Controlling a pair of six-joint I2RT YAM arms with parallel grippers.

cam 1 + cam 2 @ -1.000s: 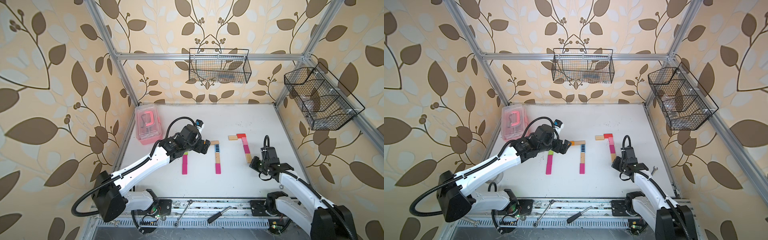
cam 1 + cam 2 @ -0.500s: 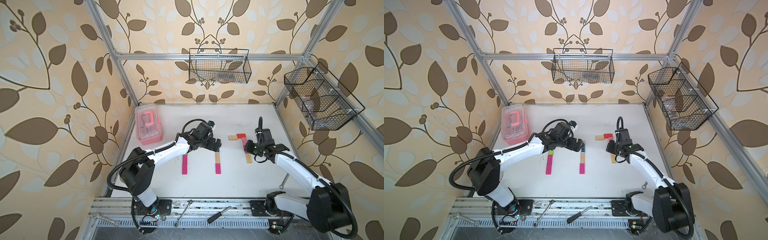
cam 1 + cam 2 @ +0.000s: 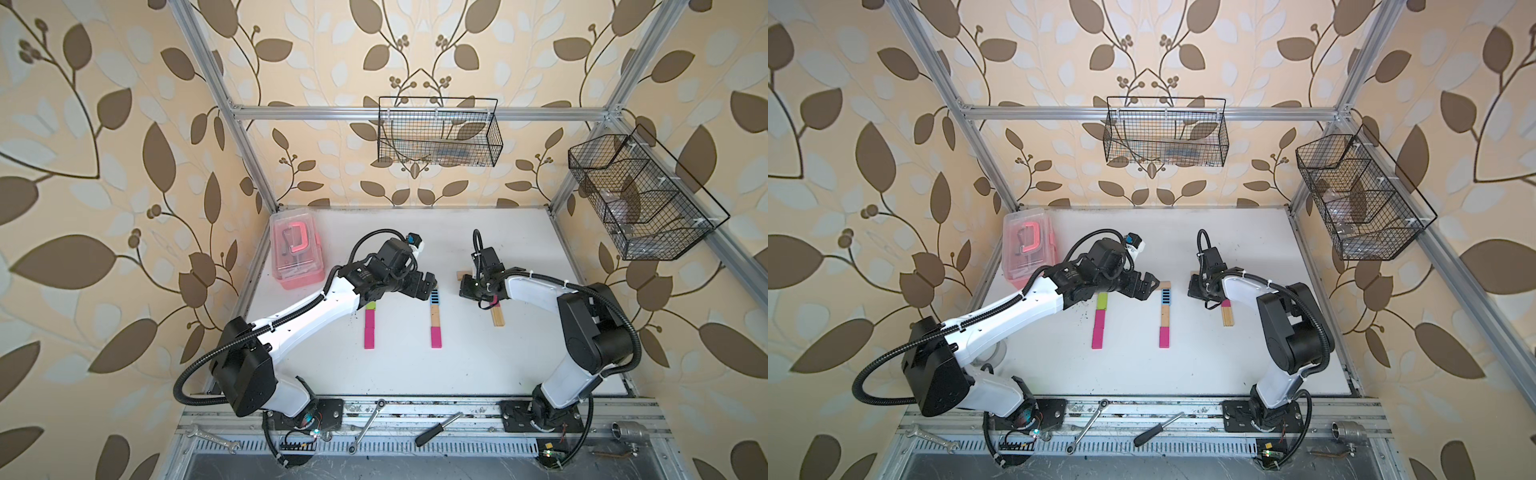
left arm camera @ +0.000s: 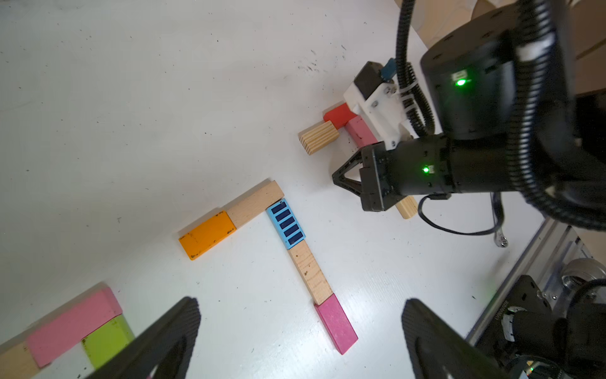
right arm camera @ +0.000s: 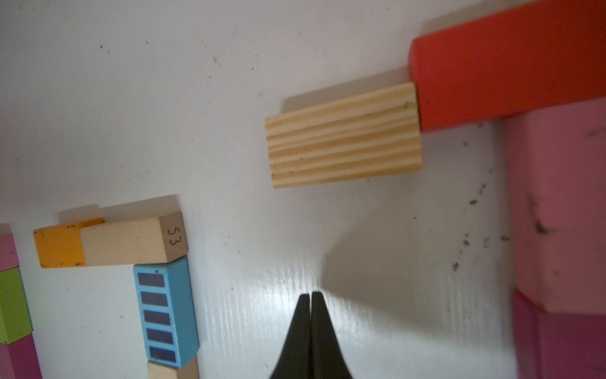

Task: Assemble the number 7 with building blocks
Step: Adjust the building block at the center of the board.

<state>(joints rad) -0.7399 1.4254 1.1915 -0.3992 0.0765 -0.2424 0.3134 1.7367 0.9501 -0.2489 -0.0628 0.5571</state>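
White tabletop [image 3: 415,374] in both top views carries building blocks [image 3: 435,318] laid as three sevens side by side, the left gripper [image 3: 430,286] over the middle one and the right gripper [image 3: 464,287] low by the third. From the left wrist, that arm's jaws gape wide on nothing above the middle seven [image 4: 286,223], which has five blocks. From the right wrist, the other jaws are pressed together, empty, just beside the one ridged wood block [image 5: 344,134] butting the one red block [image 5: 505,65]; I'd say a careless sideways sweep would knock it askew.
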